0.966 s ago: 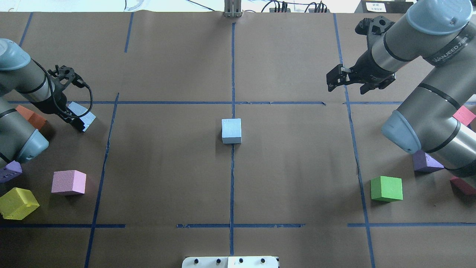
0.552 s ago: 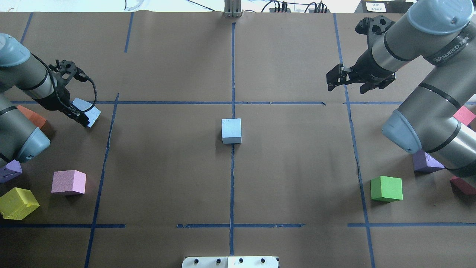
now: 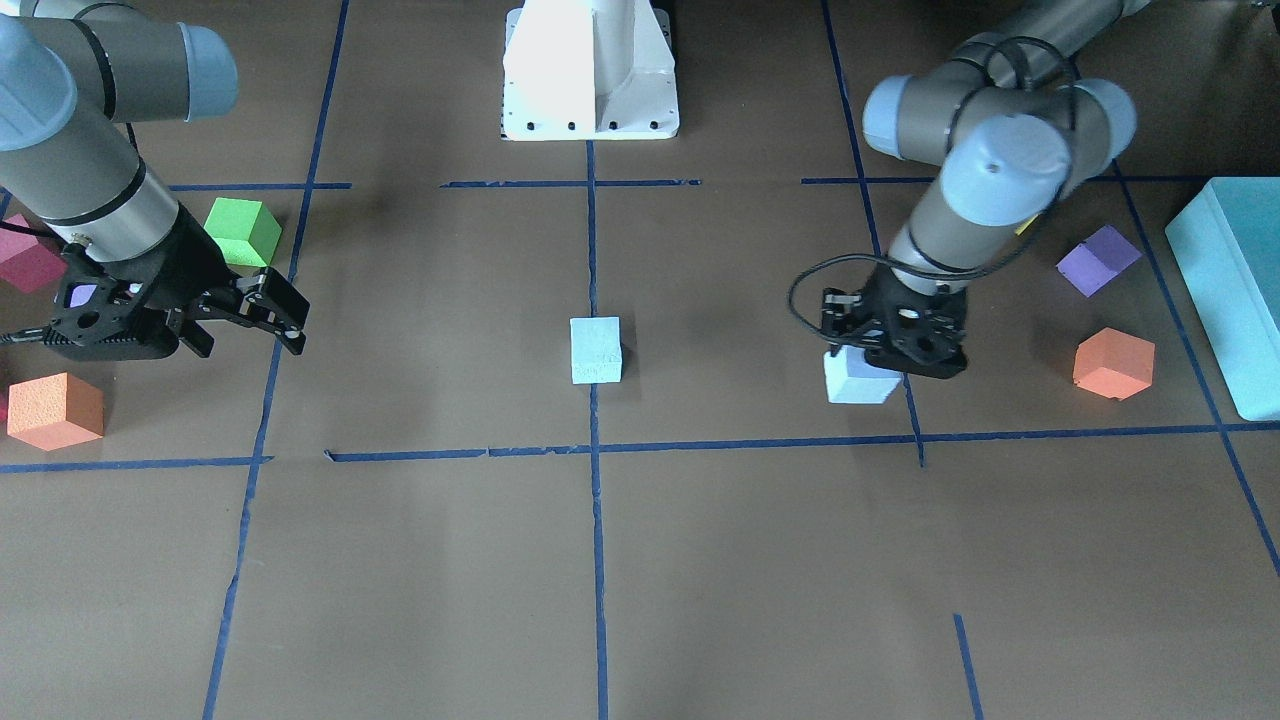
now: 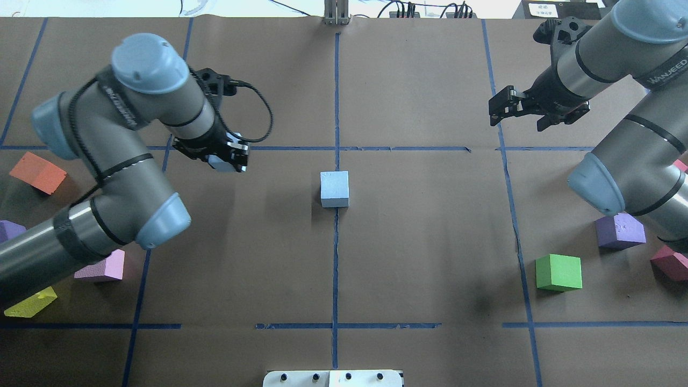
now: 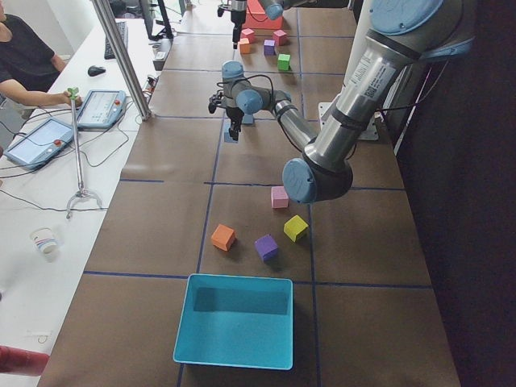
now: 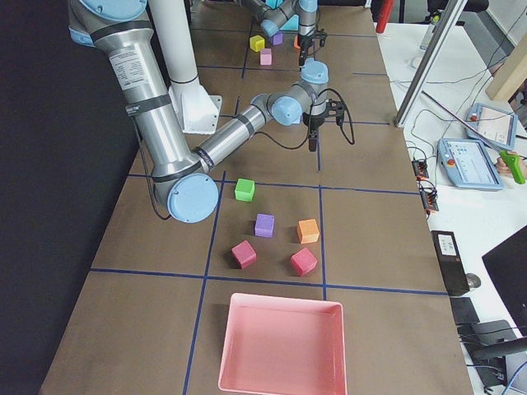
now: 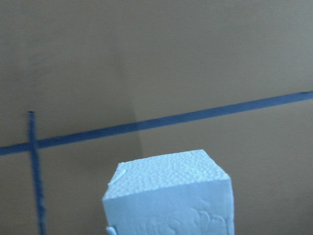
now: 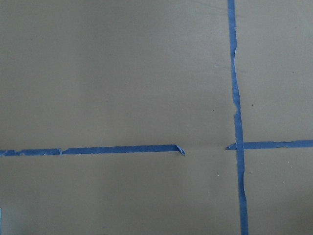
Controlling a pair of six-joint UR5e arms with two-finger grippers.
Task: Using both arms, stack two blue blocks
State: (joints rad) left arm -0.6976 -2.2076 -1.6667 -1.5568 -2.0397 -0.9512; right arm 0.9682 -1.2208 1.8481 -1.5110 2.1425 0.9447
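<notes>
One pale blue block (image 4: pixel 334 188) sits on the table's centre line and also shows in the front-facing view (image 3: pixel 595 350). My left gripper (image 4: pixel 229 157) is shut on the second blue block (image 4: pixel 224 162) and holds it off the paper, left of the centre block. That block hangs below the gripper in the front-facing view (image 3: pixel 858 381) and fills the bottom of the left wrist view (image 7: pixel 168 196). My right gripper (image 4: pixel 524 114) is open and empty over the far right of the table; the right wrist view shows only paper and tape.
An orange cube (image 4: pixel 37 172), a purple cube (image 4: pixel 8 230), a pink cube (image 4: pixel 105 267) and a yellow cube (image 4: pixel 29 302) lie at the left. Green (image 4: pixel 559 272), purple (image 4: pixel 621 231) and red (image 4: pixel 669 263) cubes lie at the right. A teal box (image 3: pixel 1225 290) stands beyond the left side.
My left arm has swung right with the blue block in its gripper, from the far left to just left of the centre block. My right gripper has shifted slightly right.
</notes>
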